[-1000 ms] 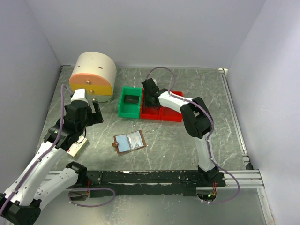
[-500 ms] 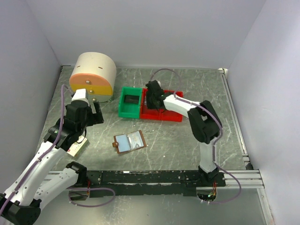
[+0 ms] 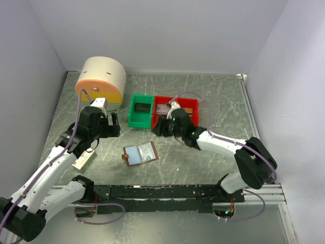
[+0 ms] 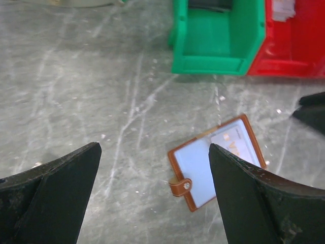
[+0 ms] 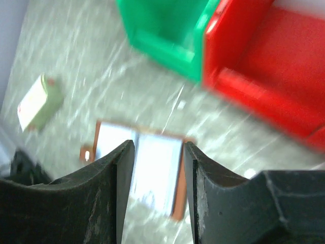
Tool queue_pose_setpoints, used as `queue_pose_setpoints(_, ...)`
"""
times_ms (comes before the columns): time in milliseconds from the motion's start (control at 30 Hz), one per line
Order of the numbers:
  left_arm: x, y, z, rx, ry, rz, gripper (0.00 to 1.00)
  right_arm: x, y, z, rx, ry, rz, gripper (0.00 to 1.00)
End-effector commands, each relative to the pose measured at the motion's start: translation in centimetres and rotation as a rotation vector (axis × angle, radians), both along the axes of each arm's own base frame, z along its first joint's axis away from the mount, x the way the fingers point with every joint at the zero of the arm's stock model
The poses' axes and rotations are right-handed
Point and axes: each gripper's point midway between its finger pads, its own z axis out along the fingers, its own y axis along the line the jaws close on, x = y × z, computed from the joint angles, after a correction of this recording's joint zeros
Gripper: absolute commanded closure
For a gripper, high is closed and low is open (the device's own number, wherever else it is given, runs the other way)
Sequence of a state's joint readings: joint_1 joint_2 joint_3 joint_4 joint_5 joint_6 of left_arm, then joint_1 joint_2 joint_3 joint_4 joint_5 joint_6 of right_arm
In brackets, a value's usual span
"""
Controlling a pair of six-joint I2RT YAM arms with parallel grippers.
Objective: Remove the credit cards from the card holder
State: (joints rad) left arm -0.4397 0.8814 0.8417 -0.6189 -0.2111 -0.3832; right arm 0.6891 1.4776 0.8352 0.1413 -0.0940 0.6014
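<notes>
Both arms have moved in the last second, the right one more. The small brown bifold card holder (image 3: pixel 140 153) with pale-blue inner panels hasn't shifted. It lies open and flat on the grey marbled table (image 3: pixel 213 91), snap tab pointing toward the left arm.

Right gripper (image 3: pixel 160 126) was over the red plastic bin (image 4: pixel 289 51) behind the holder. It has now swung out and up and hangs just behind the holder on the bin side. The right wrist view looks slantwise at the open panels. Its fingers have parted about halfway and nothing is between them.

A pale card (image 4: pixel 283 7) lies in the red bin, so my read is a card was just dropped and the arm is returning for the next one.

The holder's panel nearer the bins shows orange print, probably a card still in its pocket, so the task isn't finished.

Left gripper (image 3: pixel 110 125) has crept slightly closer to the holder. It sits off the holder's tab side with fingers fully spread, holding nothing.

Further from the holder:
- Green plastic bin (image 4: pixel 213 63), behind it next to the red one, with something dark inside.
- Small white-and-red box (image 3: pixel 84 158), beyond the tab side near the left arm.
- Cream drum with an orange-and-yellow face (image 3: pixel 101 81), far back on that same side.
</notes>
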Motion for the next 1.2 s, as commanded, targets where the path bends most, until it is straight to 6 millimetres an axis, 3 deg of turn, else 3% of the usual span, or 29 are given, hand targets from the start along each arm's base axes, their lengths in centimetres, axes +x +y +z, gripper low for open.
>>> queue_pose_setpoints(0, -0.5, -4.4, -1.3, -0.107, 0.06, -0.227, 0.0, -6.2, 3.0, -1.4, 0.102, 0.05, 0.136, 0.56)
queue_pose_setpoints(133, -2.3, -8.9, -3.3, -0.335, 0.197, -0.328, 0.04, -8.9, 2.6, -4.3, 0.074, 0.1, 0.17, 0.57)
queue_pose_setpoints(233, -3.4, -11.2, -4.3, -0.445, 0.233, -0.348, 0.05, -8.9, 2.1, -5.6, 0.0, 0.124, 0.173, 0.58)
queue_pose_setpoints(333, -4.2, -12.6, -5.4, -0.444, 0.259, -0.353, 0.08, -9.0, 2.0, -6.4, -0.027, 0.137, 0.179, 0.6)
queue_pose_setpoints(700, -5.1, -13.3, -10.6, -0.418, 0.372, -0.278, 0.25, -9.4, 4.2, -8.0, 0.038, 0.203, 0.23, 0.74)
queue_pose_setpoints(900, -5.5, -13.5, -13.1, -0.416, 0.415, -0.27, 0.35, -9.1, 3.7, -9.9, -0.028, 0.239, 0.198, 0.8)
queue_pose_setpoints(1033, -5.6, -12.9, -14.7, -0.395, 0.439, -0.229, 0.47, -9.1, 3.3, -10.3, -0.061, 0.247, 0.193, 0.82)
queue_pose_setpoints(1167, -5.9, -12.6, -15.6, -0.401, 0.437, -0.213, 0.5, -9.5, 3.2, -10.5, -0.066, 0.258, 0.209, 0.83)
